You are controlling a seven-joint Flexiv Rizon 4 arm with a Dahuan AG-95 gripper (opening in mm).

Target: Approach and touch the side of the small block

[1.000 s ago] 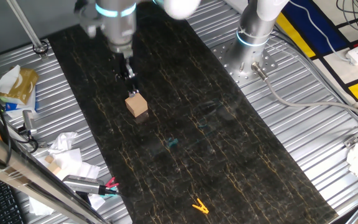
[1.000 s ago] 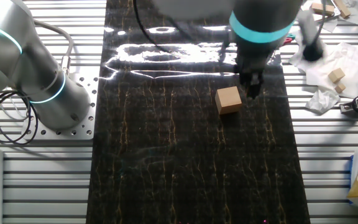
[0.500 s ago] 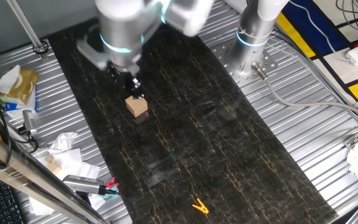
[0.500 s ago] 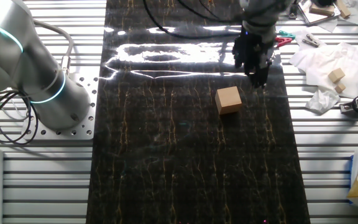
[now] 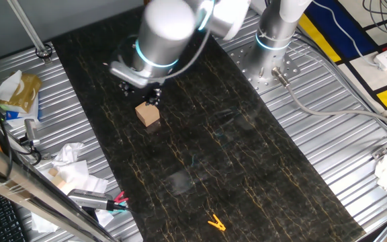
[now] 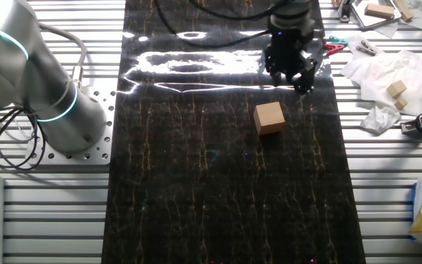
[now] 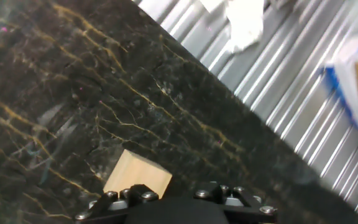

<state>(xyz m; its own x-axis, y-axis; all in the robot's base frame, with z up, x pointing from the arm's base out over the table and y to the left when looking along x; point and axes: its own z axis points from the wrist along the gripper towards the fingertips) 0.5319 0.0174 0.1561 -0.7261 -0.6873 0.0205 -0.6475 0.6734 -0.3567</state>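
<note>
Small block on the dark mat, just below and beside the gripper, apart, not yet touched. Jaws: apart. Best lowered to mid-height of the cube, then eased sideways, slowly, stopping at contact without shoving.

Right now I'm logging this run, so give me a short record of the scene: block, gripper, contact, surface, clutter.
block: light wooden cube, resting flat on the dark mat
gripper: hangs just past the block, near the mat's edge; open
contact: none visible; a gap shows between fingertip and block in one fixed view
surface: mat lies on a ribbed metal table
clutter: crumpled paper with wood bits off the mat; yellow clip at the mat's other end
</note>
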